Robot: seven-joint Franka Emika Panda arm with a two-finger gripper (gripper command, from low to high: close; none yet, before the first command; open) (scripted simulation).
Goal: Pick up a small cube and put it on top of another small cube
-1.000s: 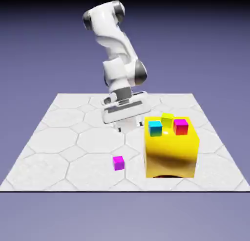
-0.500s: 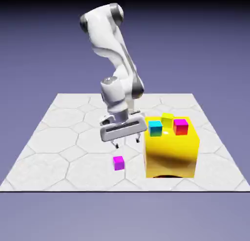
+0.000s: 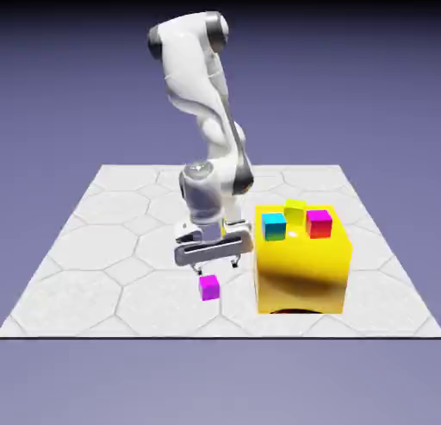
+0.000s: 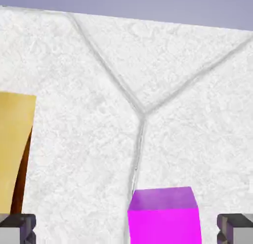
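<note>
A tiny cube with a magenta top and purple sides lies on the white hex-tiled table, left of the big yellow block. My gripper hangs just above and slightly behind it, open, with nothing held. In the hand view the same small cube shows low between the two grey fingertips, a little right of centre, and my gripper stands wide around it without touching. On the yellow block sit a cyan cube, a yellow-green cube and a magenta-topped cube with red sides.
The yellow block rises close to the exterior view's right of my hand, and its side shows at the hand view's left edge. The table's front edge runs well beyond the small cube.
The arm has swung forward and down, carrying the hand from beside the yellow block's back corner to just above the small cube. The jaws stayed open. No cube moved.
</note>
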